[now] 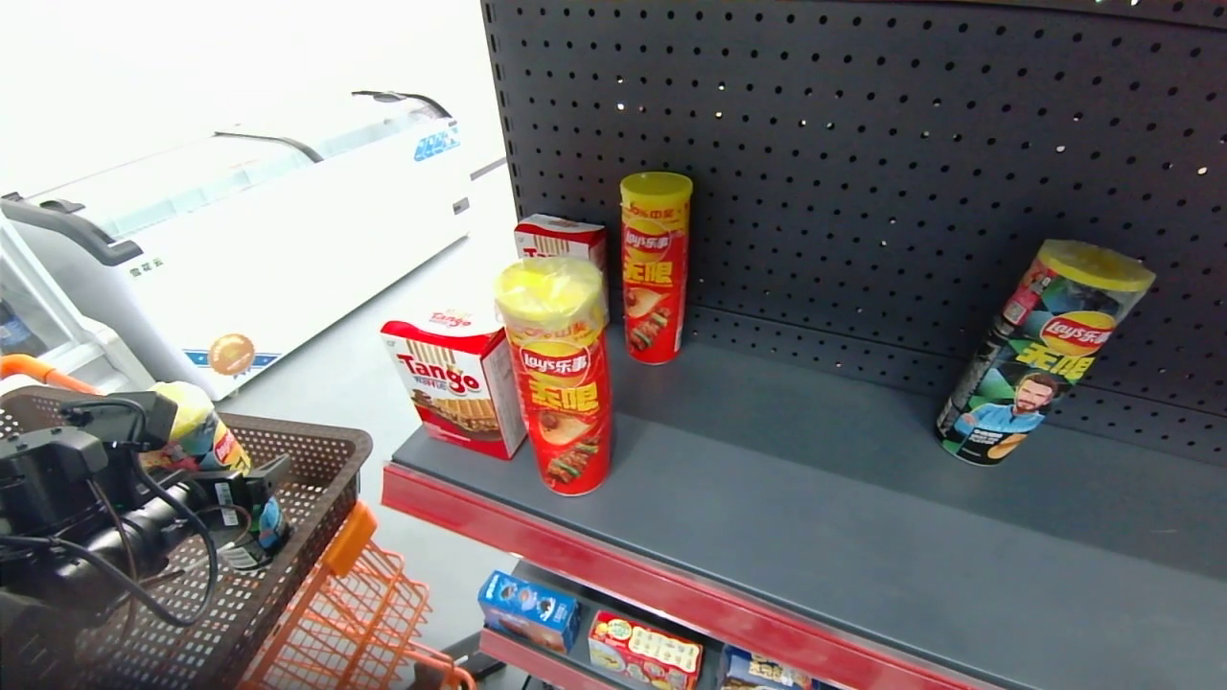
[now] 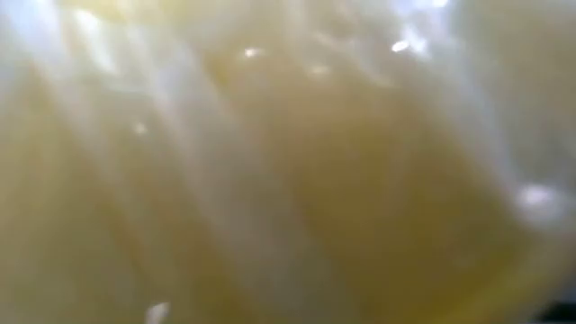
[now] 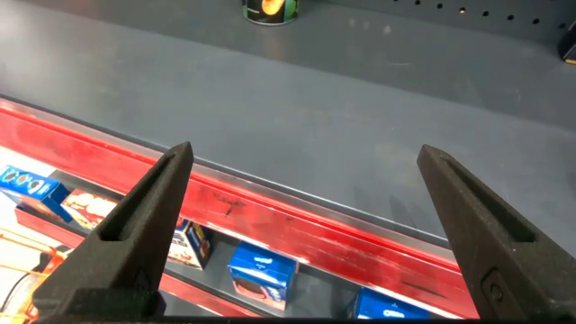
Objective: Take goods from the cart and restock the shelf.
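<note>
Okay, I'm looking down at the brown cart basket on my left. Inside it a chip can with a yellow lid lies tilted, the one item I can make out in there. My left gripper is down in the basket right at that can, but I cannot tell whether it has hold of it (the left wrist camera is pressed up against something pale yellow and blurred). An orange wire basket sits below the brown one. My right gripper is spread wide with nothing between its jaws, and it hovers over the red front edge of the shelf. On the grey deck, a red can stands upright near the front. A second red can stands upright behind it by the pegboard. A front box sits just beside the near can at the shelf's left end, and a rear box sits beside the far can. Well apart to the right, a dark can stands upright near the pegboard. The lower shelf holds blue boxes and a colourful box. A white chest freezer stands beyond.
</note>
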`<state>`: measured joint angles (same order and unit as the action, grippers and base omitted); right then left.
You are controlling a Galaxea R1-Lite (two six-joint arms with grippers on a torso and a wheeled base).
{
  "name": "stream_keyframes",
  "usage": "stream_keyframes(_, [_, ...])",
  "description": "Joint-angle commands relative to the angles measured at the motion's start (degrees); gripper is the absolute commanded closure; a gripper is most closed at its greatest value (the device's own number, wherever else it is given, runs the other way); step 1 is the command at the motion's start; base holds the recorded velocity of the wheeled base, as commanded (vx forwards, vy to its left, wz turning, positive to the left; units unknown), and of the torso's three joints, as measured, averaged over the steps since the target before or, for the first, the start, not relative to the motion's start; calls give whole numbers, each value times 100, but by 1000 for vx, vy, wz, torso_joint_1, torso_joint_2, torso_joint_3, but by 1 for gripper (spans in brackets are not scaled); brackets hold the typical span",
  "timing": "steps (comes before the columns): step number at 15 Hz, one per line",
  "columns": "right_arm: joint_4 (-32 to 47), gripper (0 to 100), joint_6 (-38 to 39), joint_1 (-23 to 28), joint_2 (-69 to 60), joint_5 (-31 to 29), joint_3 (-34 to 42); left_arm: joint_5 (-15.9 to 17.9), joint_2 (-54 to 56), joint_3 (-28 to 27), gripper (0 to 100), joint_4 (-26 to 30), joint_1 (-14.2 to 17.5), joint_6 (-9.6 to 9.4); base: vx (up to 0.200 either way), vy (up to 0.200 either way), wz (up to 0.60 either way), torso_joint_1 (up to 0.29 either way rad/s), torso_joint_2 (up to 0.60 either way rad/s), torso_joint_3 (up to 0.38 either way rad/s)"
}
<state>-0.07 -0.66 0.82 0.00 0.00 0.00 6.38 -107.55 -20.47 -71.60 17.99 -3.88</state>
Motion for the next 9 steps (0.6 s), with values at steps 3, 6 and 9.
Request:
stream_keyframes(3, [-1, 0, -4, -3, 0, 0, 0, -22, 32, -45, 100, 32, 11, -43, 0, 0, 0, 0, 0, 0])
stream_keyframes(6, [-1, 0, -4, -3, 0, 0, 0, -22, 120, 43, 100, -30, -15, -333, 0, 0, 0, 0, 0, 0])
stream_keyframes(9, [-1, 0, -4, -3, 0, 0, 0, 92, 858, 43, 100, 76, -42, -439, 0, 0, 0, 0, 0, 0])
